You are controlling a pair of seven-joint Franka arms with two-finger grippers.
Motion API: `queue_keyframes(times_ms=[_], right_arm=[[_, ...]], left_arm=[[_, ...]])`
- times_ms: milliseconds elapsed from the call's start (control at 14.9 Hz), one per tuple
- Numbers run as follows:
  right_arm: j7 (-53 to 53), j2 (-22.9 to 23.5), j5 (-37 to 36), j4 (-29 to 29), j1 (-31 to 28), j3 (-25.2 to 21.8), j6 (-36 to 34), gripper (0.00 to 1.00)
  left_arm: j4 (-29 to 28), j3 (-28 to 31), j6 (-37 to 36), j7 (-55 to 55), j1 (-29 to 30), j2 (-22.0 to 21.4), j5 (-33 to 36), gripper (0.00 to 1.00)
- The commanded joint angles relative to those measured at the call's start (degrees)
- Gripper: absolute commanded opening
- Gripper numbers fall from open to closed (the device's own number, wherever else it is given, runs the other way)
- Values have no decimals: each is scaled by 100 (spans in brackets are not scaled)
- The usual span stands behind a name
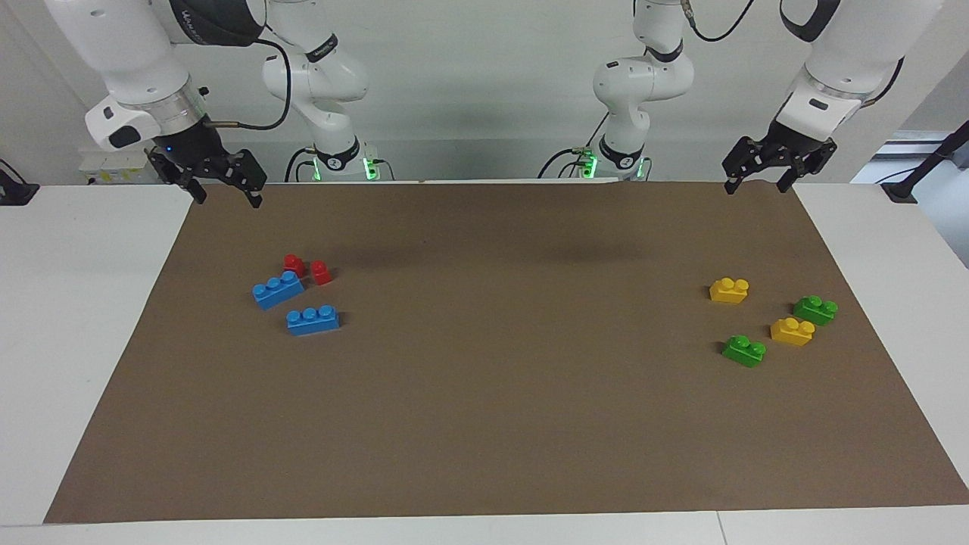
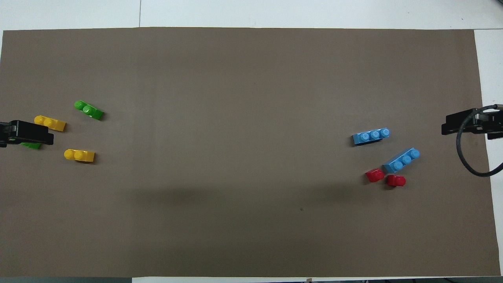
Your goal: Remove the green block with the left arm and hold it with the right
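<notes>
Two green blocks lie on the brown mat (image 1: 484, 424) at the left arm's end. One green block (image 1: 744, 350) (image 2: 89, 110) is farther from the robots. The other green block (image 1: 815, 309) lies beside a yellow brick, and the overhead view shows only its edge (image 2: 32, 146) under the gripper. My left gripper (image 1: 757, 184) (image 2: 23, 133) is open and empty, raised over the mat at the left arm's end. My right gripper (image 1: 227, 198) (image 2: 467, 124) is open and empty, raised over the middle of the mat's edge at the right arm's end.
Two yellow bricks (image 1: 729, 290) (image 1: 792, 331) lie among the green ones. Two blue bricks (image 1: 278, 289) (image 1: 313, 319) and two red bricks (image 1: 294, 263) (image 1: 321, 272) lie at the right arm's end. White table (image 1: 83, 303) surrounds the mat.
</notes>
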Motion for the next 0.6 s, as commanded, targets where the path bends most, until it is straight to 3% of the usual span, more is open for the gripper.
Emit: queue_keyframes(times_ms=[0, 536], right_arm=[[-311, 73, -89, 147, -71, 51, -101, 100], [-285, 73, -98, 147, -53, 51, -92, 100]], left_arm=[[-162, 54, -9, 117, -11, -172, -99, 100], [-162, 54, -9, 108, -20, -172, -99, 100]])
